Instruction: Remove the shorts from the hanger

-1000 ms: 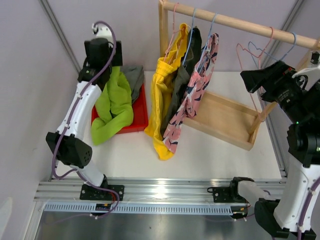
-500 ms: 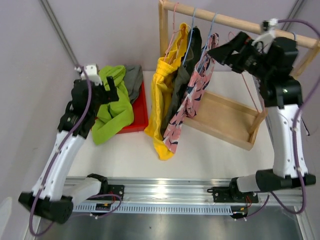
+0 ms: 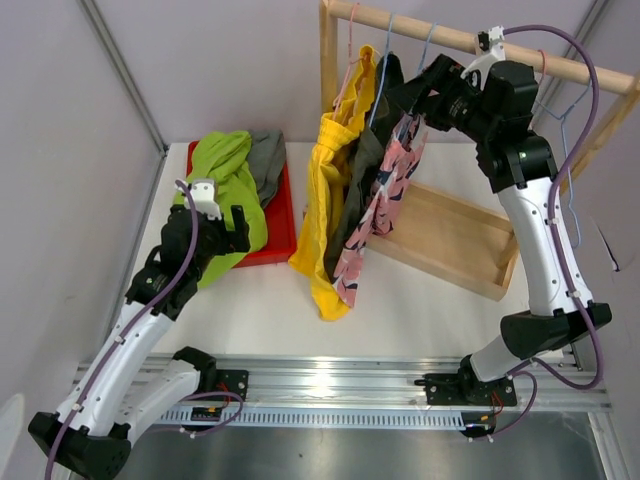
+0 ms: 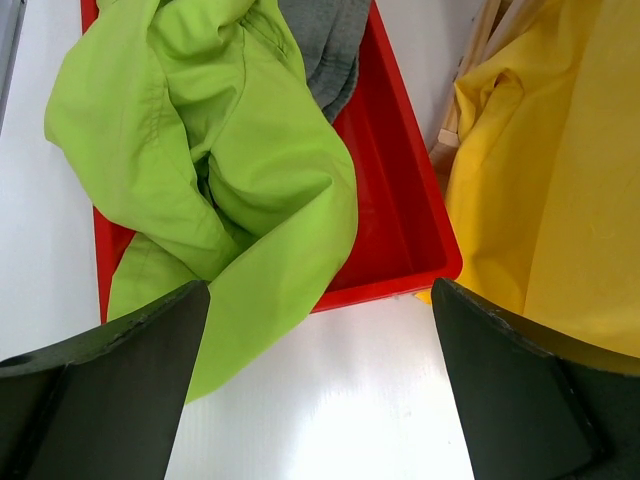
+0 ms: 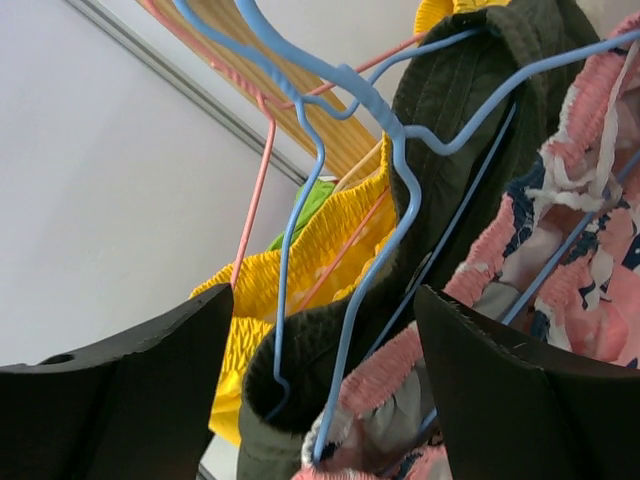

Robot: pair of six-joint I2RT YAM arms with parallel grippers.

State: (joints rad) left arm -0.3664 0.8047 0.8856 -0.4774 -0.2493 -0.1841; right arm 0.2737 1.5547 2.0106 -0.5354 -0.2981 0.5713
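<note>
Found bright yellow shorts (image 3: 322,200), dark olive shorts (image 3: 360,165) and pink floral shorts (image 3: 385,195), perhaps navy-blotched, on blue hangers (image 5: 400,190) and a pink hanger (image 5: 252,190). Found lime green shorts (image 3: 230,175) and grey shorts (image 3: 268,160) in a red tray (image 3: 283,235) at the far left corner.

blue hanger wires (image 5: 345,75) and olive shorts (image 5: 460,110) are crowding the gap between the right fingers (image 5: 110,400); lime green shorts are lying beneath the left fingers (image 4: 100,400).

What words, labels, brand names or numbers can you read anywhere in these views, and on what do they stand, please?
No text can be read in any view.
The yellow shorts, olive shorts, floral shorts, lime shorts and grey shorts show no tag or print.
The red tray and wooden rack are unmarked.
The small board is too small to read.
</note>
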